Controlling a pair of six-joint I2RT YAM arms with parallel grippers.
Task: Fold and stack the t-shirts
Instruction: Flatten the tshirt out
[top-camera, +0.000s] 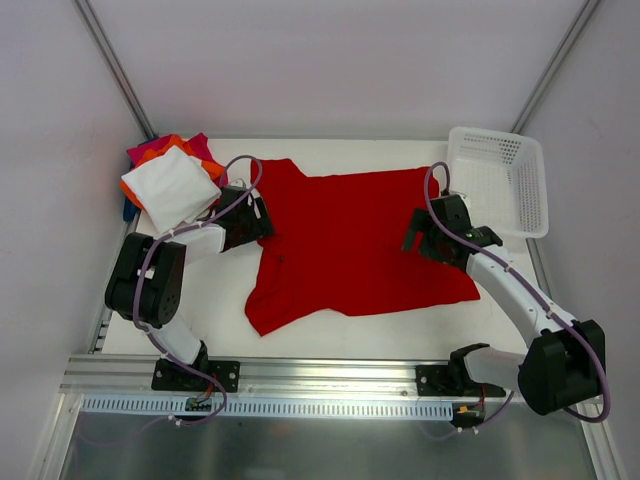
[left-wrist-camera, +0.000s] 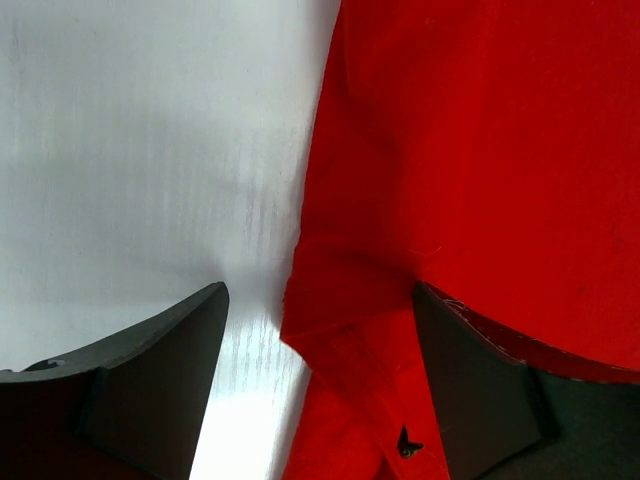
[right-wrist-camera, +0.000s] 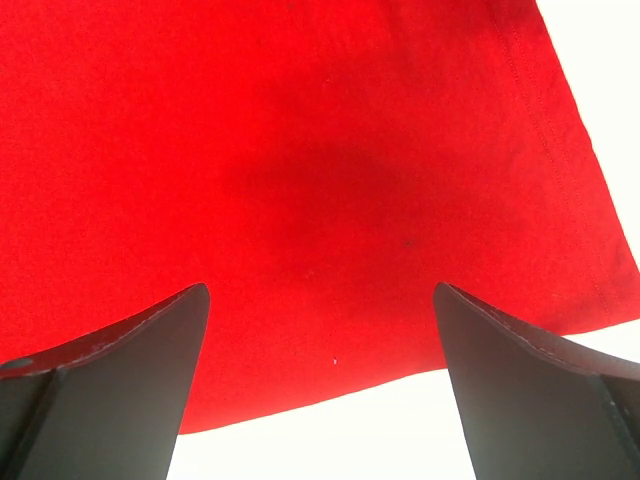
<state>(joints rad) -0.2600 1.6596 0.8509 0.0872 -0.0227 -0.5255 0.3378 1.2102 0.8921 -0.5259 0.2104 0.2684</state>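
Note:
A large red t-shirt lies spread flat on the white table. At the back left sits a stack of folded t-shirts, a white one on top of orange and magenta ones, with a bit of blue at the left. My left gripper is low at the red shirt's left edge. In the left wrist view the left gripper stands open astride the folded edge of the red shirt. My right gripper hangs open over the shirt's right edge; the right wrist view shows the right gripper with the red shirt under it.
A white mesh basket stands at the back right corner. Bare table lies left of the red shirt, and more table shows beyond its right hem. A metal rail runs along the near edge.

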